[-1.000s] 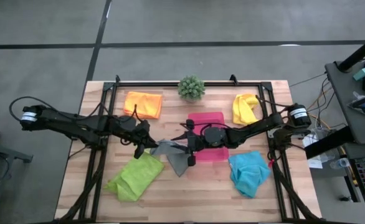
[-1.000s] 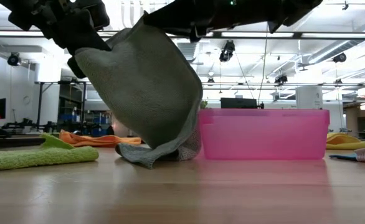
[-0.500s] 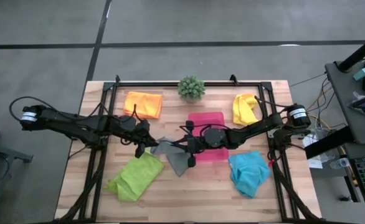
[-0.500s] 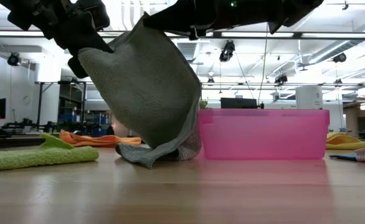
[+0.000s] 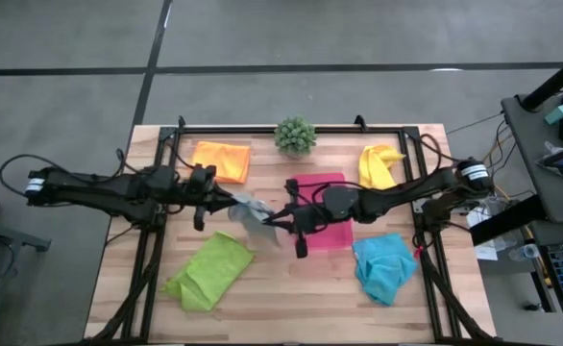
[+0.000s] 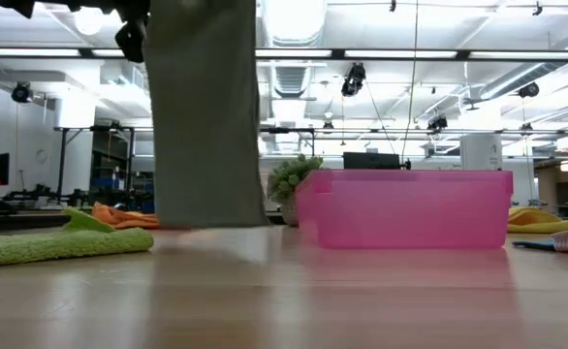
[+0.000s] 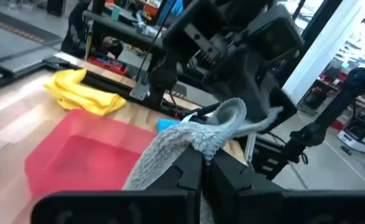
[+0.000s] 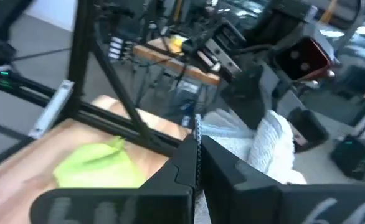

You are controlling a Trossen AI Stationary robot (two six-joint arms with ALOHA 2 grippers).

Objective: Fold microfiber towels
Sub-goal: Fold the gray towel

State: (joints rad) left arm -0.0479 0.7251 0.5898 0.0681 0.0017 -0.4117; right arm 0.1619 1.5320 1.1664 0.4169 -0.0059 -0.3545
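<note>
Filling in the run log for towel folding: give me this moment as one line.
left gripper: shut on grey microfiber towel | right gripper: shut on same towel | towel: hanging between them, above table | phase: lifted

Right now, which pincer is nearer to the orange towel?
Left. The left pincer sits just below and right of the orange towel in the high view, shut on the grey towel. The right pincer grips the same towel, farther toward the pink tray.
</note>
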